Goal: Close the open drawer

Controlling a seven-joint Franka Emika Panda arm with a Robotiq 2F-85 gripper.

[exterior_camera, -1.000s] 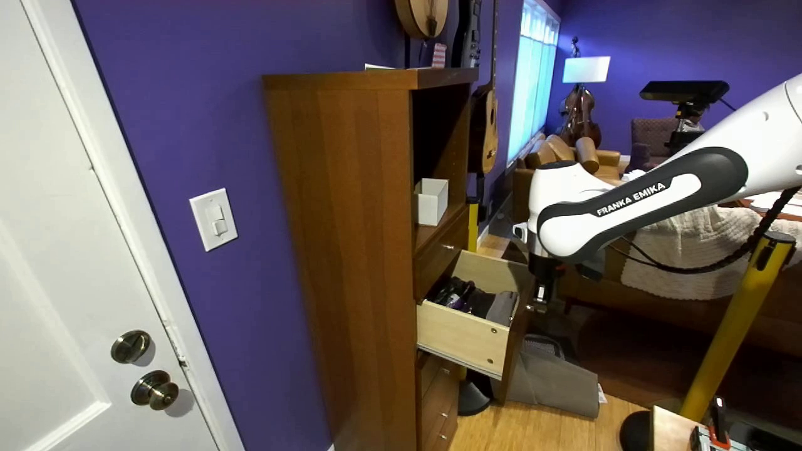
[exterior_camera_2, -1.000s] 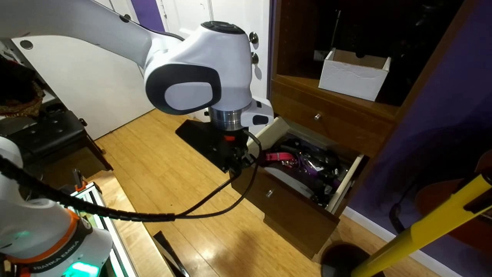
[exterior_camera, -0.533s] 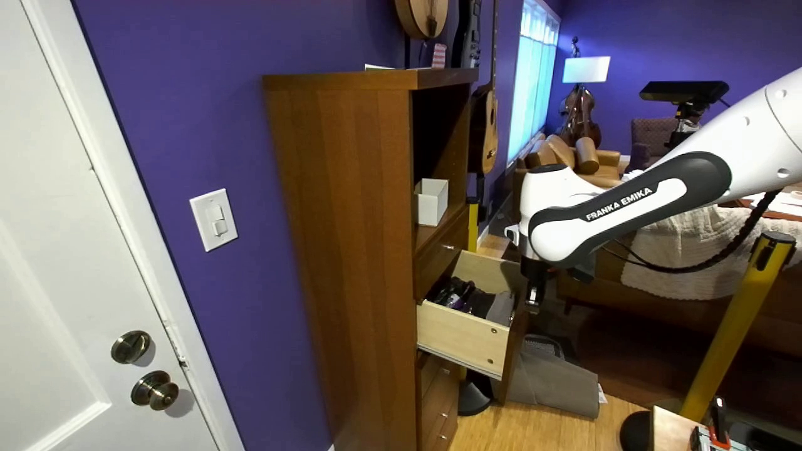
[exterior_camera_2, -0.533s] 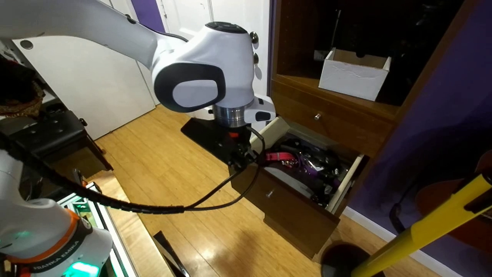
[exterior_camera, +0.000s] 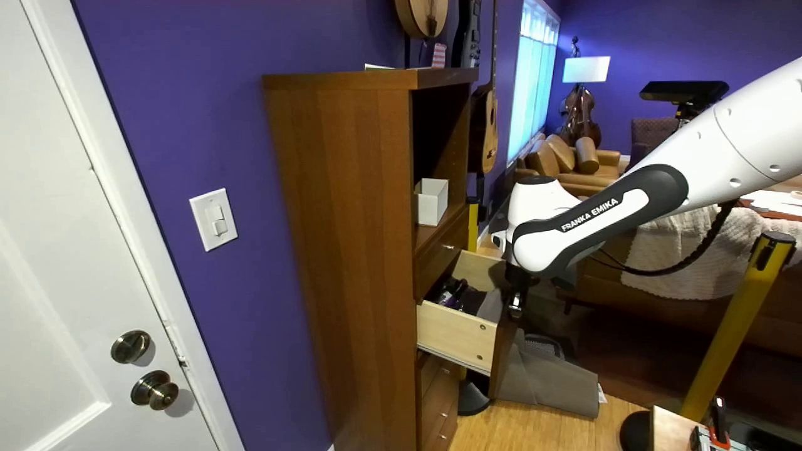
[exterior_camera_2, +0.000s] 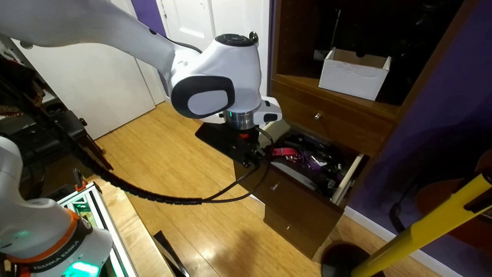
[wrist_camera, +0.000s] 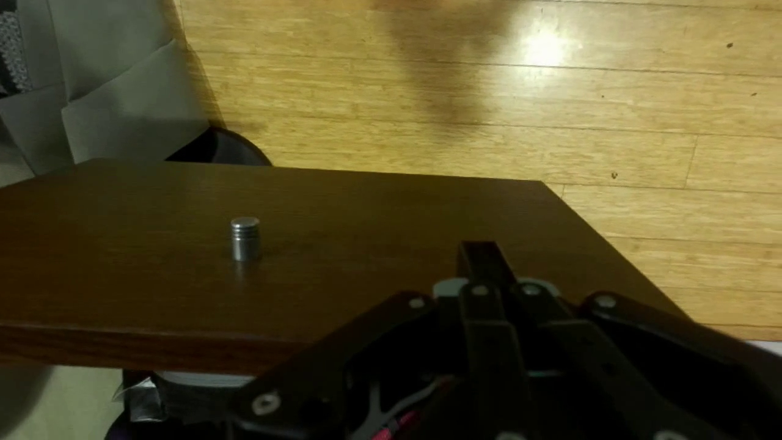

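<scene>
Drawer (exterior_camera_2: 296,193) slides inward, jaws together; the closing push seems underway and next calls for steady pressure until flush.

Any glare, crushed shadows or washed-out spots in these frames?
Wrist view: bright glare and a soft shadow on the wooden floor, the gripper very dark; in an exterior view, the window looks washed out; in an exterior view, near-black shadow behind the white box.
</scene>
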